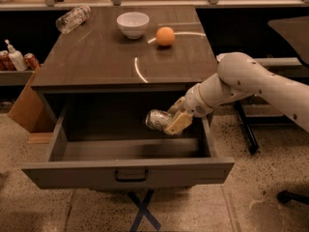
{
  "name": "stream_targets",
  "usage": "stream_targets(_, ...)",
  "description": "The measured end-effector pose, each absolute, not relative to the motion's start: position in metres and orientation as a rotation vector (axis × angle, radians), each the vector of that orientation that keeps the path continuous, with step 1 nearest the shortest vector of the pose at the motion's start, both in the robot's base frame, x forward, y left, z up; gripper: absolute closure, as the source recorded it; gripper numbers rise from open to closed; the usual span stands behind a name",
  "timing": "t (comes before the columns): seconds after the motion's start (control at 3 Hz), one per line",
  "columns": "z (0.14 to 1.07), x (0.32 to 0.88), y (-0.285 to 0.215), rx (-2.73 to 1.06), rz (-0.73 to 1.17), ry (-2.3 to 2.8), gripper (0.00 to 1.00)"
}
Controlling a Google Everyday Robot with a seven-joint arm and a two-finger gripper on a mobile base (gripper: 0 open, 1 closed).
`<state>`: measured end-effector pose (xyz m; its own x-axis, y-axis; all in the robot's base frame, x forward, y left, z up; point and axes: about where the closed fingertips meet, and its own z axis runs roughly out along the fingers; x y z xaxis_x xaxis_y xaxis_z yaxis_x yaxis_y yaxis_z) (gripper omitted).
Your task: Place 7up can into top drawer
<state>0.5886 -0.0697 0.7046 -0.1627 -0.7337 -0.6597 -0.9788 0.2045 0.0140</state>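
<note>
The top drawer (125, 172) is pulled wide open, its front panel and dark handle facing me. My gripper (170, 121) reaches in from the right, over the drawer's right half. It is opening around the 7up can (156, 119), a silvery can lying on its side with one end pointing left. The can hangs above the drawer floor, inside the drawer's opening and just below the tabletop edge.
On the brown tabletop (96, 62) stand a white bowl (133, 24) and an orange (165, 36), with a clear plastic bottle (72, 18) lying at the back left. Red cans and a white pump bottle (15, 57) sit on a shelf at left. A chair base (251, 134) stands at right.
</note>
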Motion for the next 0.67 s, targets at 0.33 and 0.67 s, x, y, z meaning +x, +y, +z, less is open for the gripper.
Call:
stream_targets(0.33,0.6959,0.5856,-0.0631,-1.563,0.610,2.016,0.57)
stream_targets(0.67,0.6898,0.5801,-0.0562,-1.550,0.610,2.047,0.34)
